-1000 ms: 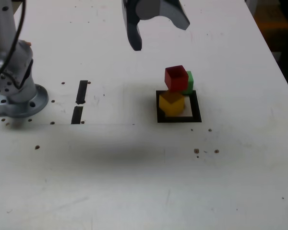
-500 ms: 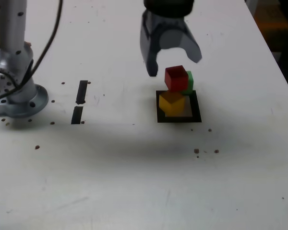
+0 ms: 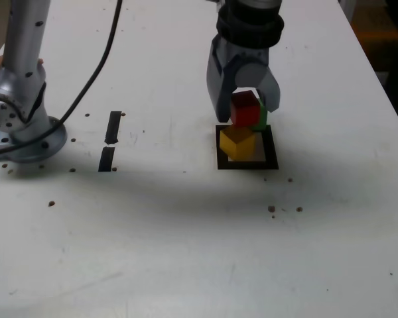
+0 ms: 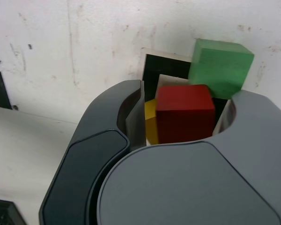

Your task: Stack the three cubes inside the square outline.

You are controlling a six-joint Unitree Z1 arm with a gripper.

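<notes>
Squarely between smooth grey jaws, glossy red cube [image 4: 185, 112].

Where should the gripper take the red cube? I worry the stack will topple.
From above, on the red cube's two free opposite side faces, as the gripper now straddles it. It perches atop the yellow cube, the green cube close behind.

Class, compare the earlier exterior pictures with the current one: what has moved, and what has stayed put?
The gripper has come down from above the table and now straddles the red cube, its jaws narrower than before; no firm grip is visible yet. The red cube still sits on the yellow cube, the green cube behind them, on the back edge of the square outline.
</notes>
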